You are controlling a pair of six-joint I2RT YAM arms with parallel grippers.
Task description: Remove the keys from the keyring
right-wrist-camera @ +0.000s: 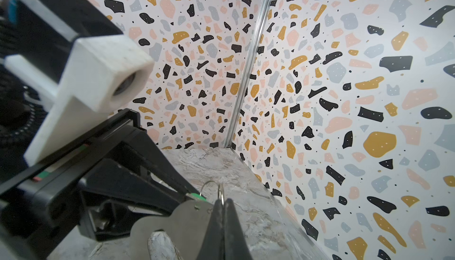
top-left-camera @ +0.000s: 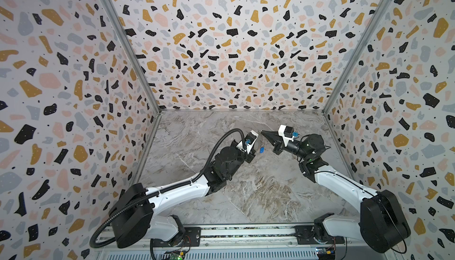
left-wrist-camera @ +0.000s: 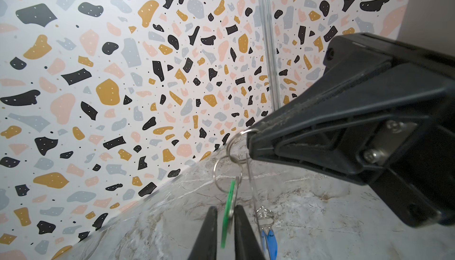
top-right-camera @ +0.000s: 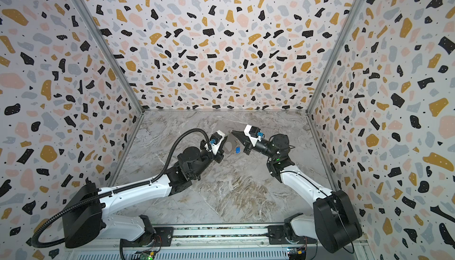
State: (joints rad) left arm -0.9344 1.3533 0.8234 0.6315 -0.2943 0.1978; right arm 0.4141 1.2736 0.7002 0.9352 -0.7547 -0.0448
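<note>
Your left pincer point(left-wrist-camera: 225, 209) is closing its two black fingers on the green-tagged key point(left-wrist-camera: 227, 218). In the left wrist view the tag is standing edge-on between them, and in the right wrist view a sliver of green is showing at the pinched tips. Your right pincer point(right-wrist-camera: 222, 200) is gripping the large wire ring point(right-wrist-camera: 220, 189) with its jaws pressed together, the loop sticking out just past the tips. The two pincers are meeting tip to tip above the middle of the marble worktop point(top-left-camera: 246, 192), toward its far side. A smaller ring point(left-wrist-camera: 224, 172) is linking the green-tagged key up to the large one. The grey keyring point(right-wrist-camera: 187, 218), a flat tab with an oval cut-out, is hanging from the same ring right beside your right fingers point(right-wrist-camera: 234, 231); in a top view it is showing between the two wrists. The blue-tagged key point(left-wrist-camera: 270, 244) is dangling lowest of all on its own small coiled ring, just beside your left fingers point(left-wrist-camera: 243, 234) and gripped by neither pincer; it is showing as a blue spot in both top views. Terrazzo-patterned walls point(top-left-camera: 234, 37) are enclosing the worktop on three sides.
</note>
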